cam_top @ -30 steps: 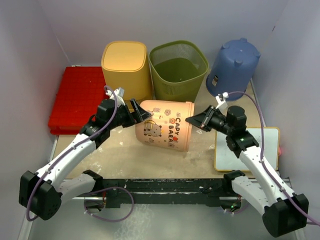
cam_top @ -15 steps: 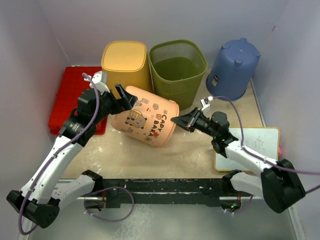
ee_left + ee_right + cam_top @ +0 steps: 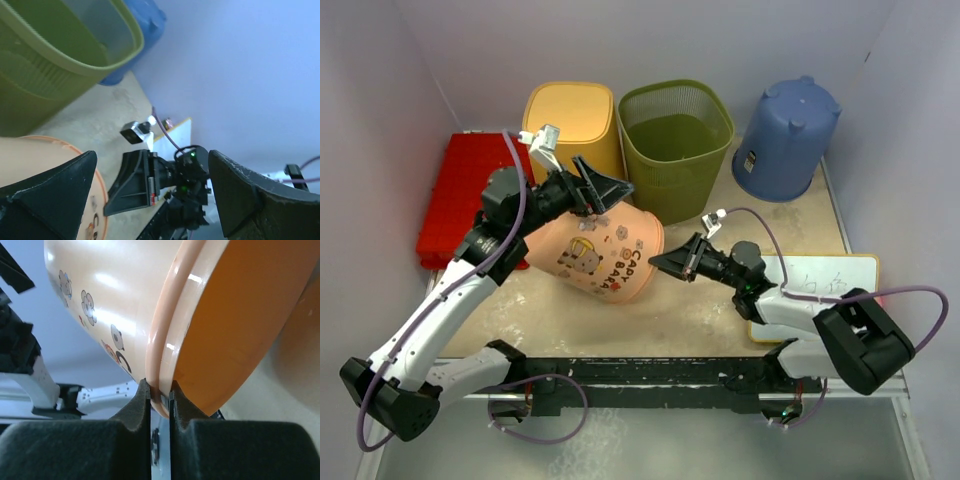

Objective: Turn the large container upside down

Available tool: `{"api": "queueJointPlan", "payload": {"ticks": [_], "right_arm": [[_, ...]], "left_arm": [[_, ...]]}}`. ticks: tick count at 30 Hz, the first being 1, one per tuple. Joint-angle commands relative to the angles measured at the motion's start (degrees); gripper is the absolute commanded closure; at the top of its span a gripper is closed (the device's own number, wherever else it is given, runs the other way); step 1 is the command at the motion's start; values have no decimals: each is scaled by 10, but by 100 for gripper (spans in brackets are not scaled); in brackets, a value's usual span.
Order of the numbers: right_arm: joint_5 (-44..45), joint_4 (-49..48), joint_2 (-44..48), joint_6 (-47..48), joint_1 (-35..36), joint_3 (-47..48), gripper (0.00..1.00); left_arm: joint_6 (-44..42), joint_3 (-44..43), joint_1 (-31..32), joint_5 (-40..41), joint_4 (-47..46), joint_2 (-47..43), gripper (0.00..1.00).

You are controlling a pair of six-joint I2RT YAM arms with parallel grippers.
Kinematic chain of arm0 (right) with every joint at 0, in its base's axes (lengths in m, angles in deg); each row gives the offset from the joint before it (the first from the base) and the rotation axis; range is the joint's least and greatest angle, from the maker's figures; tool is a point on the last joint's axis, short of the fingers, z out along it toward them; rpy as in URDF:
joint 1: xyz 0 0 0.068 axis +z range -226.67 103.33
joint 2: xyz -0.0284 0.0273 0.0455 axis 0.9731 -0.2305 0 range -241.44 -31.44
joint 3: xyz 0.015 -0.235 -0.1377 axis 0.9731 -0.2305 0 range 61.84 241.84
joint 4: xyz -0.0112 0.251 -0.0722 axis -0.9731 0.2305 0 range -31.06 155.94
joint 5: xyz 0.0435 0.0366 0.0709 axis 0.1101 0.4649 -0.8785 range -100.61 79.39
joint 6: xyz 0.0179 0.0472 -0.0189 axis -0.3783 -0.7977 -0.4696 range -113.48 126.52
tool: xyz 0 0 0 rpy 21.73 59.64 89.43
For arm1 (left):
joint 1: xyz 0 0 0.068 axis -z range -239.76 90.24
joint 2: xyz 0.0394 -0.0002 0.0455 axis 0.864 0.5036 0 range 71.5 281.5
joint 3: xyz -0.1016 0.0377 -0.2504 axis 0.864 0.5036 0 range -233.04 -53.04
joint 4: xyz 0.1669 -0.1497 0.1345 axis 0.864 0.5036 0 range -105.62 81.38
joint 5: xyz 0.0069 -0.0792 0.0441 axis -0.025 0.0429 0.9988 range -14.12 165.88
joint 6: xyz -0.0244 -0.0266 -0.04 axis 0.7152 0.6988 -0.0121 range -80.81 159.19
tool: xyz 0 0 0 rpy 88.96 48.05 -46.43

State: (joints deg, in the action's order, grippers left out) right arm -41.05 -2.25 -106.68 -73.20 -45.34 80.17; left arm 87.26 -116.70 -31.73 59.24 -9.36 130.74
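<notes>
The large container [image 3: 595, 255] is a peach tub with cartoon prints, tilted on the table with its closed base toward the back left and its rim low at the front right. My right gripper [image 3: 657, 261] is shut on that rim; in the right wrist view the fingers [image 3: 137, 407] pinch the rim's lip of the container [image 3: 240, 315]. My left gripper [image 3: 605, 190] hovers open above the container's back side, near the rim end. In the left wrist view the left gripper [image 3: 152, 170] has wide jaws, with the container's edge [image 3: 45, 165] under one finger and the right gripper [image 3: 132, 180] seen beyond.
A yellow bin [image 3: 570, 125] and a green mesh basket [image 3: 675, 140] stand right behind the container. A blue bucket [image 3: 787, 135] sits upside down at the back right. A red crate [image 3: 475, 195] lies on the left and a whiteboard [image 3: 820, 285] on the right.
The container has shifted left and tipped further, its rim carried left and down by the right gripper. The left gripper rose above the container's back side near the rim end, staying open.
</notes>
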Motion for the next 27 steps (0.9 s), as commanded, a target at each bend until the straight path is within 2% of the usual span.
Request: {"api": "queueJointPlan", "payload": {"ticks": [1,4,8,16,20,23,25,27], "right_arm": [[-27,128,-6,75,11,-1,85],[-13,248,9,137,11,37,75],[23,356,22,180,11,70,79],[42,394,9,188,11,70,76],[58,460,31,235,11,90,68],[68,539,53,271,11,119,57],[99,589,70,291,10,138,49],[131,658,85,324,9,161,47]], "left_arm": [[49,-9,12,-88,-75,10,11],[48,0,12,-82,-74,13,11],[55,13,12,-87,-92,17,11],[39,11,12,-84,-77,17,11],[34,12,12,-82,-70,16,11],[28,12,12,-80,-63,15,11],[24,11,12,-79,-58,14,11],[15,10,12,-75,-46,11,11]]}}
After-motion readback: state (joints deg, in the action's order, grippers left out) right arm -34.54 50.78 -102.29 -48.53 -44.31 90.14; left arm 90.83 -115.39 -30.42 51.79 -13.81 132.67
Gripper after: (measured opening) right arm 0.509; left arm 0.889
